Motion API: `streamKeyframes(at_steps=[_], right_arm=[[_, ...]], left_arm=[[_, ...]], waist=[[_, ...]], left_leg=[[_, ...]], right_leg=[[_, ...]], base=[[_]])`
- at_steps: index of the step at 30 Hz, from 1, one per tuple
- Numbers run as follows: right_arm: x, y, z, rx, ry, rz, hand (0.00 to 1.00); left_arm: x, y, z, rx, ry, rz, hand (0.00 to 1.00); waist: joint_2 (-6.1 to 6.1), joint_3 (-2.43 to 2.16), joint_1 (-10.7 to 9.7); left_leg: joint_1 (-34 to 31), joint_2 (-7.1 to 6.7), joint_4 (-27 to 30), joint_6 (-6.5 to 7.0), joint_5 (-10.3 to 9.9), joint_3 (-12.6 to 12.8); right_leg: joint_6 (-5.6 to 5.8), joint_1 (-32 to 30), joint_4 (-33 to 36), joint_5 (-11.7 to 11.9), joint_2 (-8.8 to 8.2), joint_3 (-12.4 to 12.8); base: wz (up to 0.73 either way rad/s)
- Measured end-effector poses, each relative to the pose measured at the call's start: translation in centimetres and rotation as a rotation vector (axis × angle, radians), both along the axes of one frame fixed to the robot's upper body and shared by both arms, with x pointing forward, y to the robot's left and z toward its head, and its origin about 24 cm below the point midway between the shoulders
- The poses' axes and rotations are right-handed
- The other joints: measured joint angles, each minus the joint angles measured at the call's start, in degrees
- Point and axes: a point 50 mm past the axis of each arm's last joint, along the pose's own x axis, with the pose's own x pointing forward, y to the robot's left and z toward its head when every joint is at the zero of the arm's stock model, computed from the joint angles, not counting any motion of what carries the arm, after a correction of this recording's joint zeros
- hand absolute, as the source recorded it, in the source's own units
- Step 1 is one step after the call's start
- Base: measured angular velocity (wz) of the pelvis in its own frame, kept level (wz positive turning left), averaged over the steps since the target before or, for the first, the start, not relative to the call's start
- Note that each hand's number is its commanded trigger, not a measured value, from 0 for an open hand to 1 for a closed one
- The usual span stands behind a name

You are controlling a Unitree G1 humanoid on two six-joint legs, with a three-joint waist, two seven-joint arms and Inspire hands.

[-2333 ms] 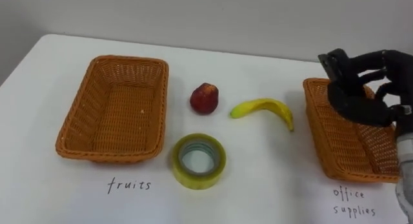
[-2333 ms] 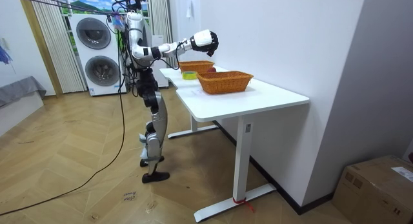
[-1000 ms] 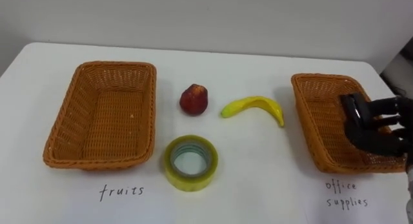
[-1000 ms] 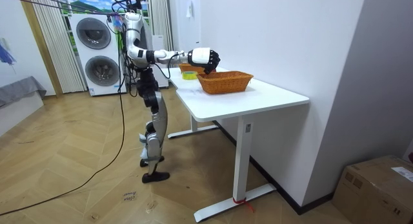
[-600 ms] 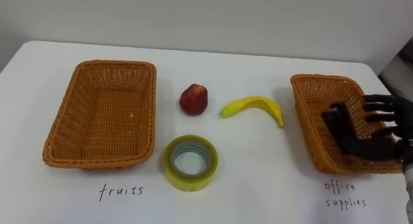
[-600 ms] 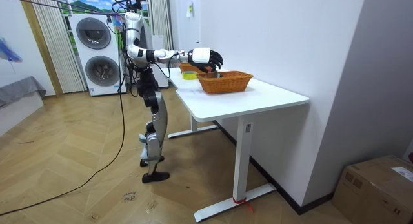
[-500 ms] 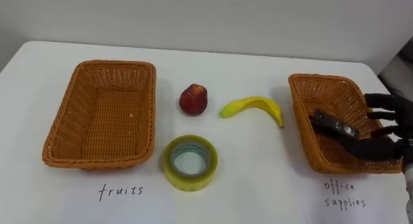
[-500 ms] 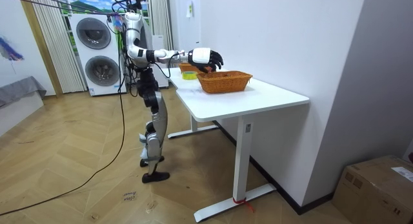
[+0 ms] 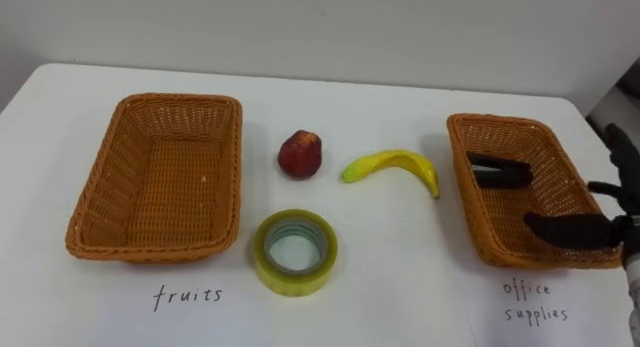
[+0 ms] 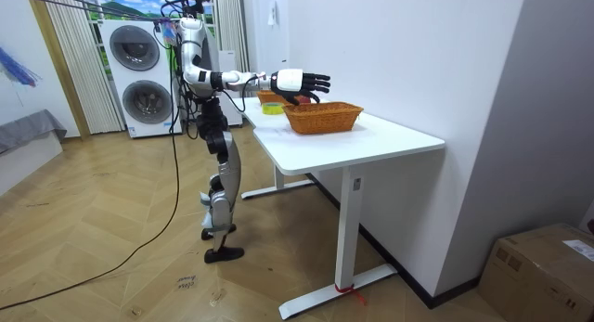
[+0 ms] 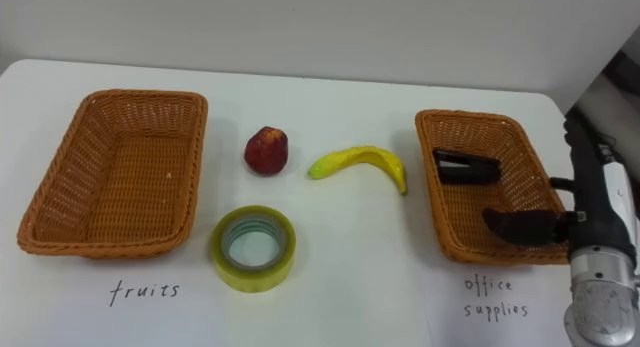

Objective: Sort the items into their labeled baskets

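Left eye view: robot hand (image 9: 578,230) overhangs basket (image 9: 462,182) rim

- Right hand (image 11: 518,226): black, slim, segmented fingers.
- Pale grey ribbed wrist casing, with a smooth silver-white cylindrical forearm behind it.
- In the room view: white-and-grey torso, dark joints, slender grey legs.
- Dark cable on the floor, probably trailing from the back.

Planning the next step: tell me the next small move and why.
Probably draw the open right hand up from the right wicker basket toward the yellow tape roll: the black stapler lies inside it, and the tape sits unsorted on the white table.
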Motion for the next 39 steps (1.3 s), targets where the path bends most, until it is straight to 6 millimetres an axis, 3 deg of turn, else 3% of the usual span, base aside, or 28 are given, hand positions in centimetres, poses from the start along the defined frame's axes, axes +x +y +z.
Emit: streamKeyframes(at_steps=[15, 22, 29, 39], right_arm=[[0.1, 0.1, 0.2, -0.020, -0.008, 0.000, 0.00], [0.3, 0.3, 1.5, -0.028, -0.092, -0.022, 0.00], [0.6, 0.8, 3.2, -0.004, -0.200, -0.037, 0.00], [1.9, 1.2, 4.8, -0.003, -0.305, -0.056, 0.00]], left_arm=[[0.0, 0.0, 0.0, 0.000, 0.001, -0.002, 0.00], [0.1, 0.0, 0.0, 0.000, -0.001, -0.004, 0.00], [0.7, 0.0, 0.0, -0.002, -0.017, -0.008, 0.00], [1.7, 0.0, 0.0, -0.002, -0.041, -0.016, 0.00]], waist=[[0.04, 0.02, 0.4], [0.01, 0.05, 1.7], [0.82, 0.20, 2.6], [1.41, 0.22, 3.0]], left_leg=[[0.0, 0.01, 0.0, 0.00, 0.0, 0.0], [-0.1, 0.02, -0.1, 0.00, 0.0, 0.1], [-0.1, 0.00, -0.3, 0.00, 0.0, 0.1], [-0.2, -0.04, -0.1, 0.00, 0.0, -0.1]], right_leg=[[0.00, 0.0, 0.1, 0.0, 0.04, 0.1], [0.00, -0.4, 0.1, 0.0, 0.31, 0.3], [0.00, -0.4, 0.1, 0.0, 0.40, 0.4], [0.00, -0.4, 0.4, 0.0, 0.34, 0.2]], base=[[0.00], [-0.02], [0.00], [0.00]])
